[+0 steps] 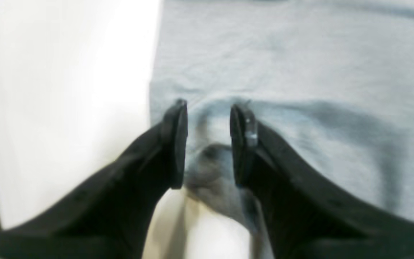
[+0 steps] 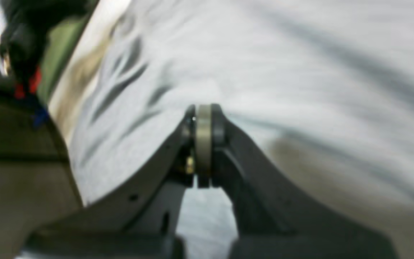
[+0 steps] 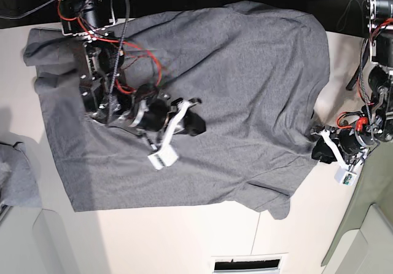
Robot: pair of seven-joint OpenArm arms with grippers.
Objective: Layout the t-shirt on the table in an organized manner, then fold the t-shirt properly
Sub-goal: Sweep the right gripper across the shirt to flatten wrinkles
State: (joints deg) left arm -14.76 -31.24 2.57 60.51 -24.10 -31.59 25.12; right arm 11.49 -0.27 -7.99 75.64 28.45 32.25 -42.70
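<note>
The table (image 3: 184, 237) is the biggest thing in the base view, a white top that shows bare along the lower part of the frame. Spread over most of its upper half lies the t-shirt (image 3: 233, 90), grey and mostly flat, with wrinkles and one edge lying on the far side near the top of the frame. Its long axis runs left to right across that view.

The right end effector (image 3: 195, 121) sits at mid-frame left of centre, over the middle of the cloth. In its wrist view its jaws are pressed together with nothing visibly between them, and the shirt fills much of the frame beyond.

The left end effector (image 3: 324, 148) is at the right side of the base view, right at the shirt's edge where cloth meets bare table. Its wrist view shows the jaws apart with a raised bunch of fabric between them; whether they are pinching it or just straddling it, I cannot tell.

So the left arm is nearer an edge, and the shirt extends leftward from it in the base view. Pulling that edge outward looks like the likely way to flatten it.
</note>
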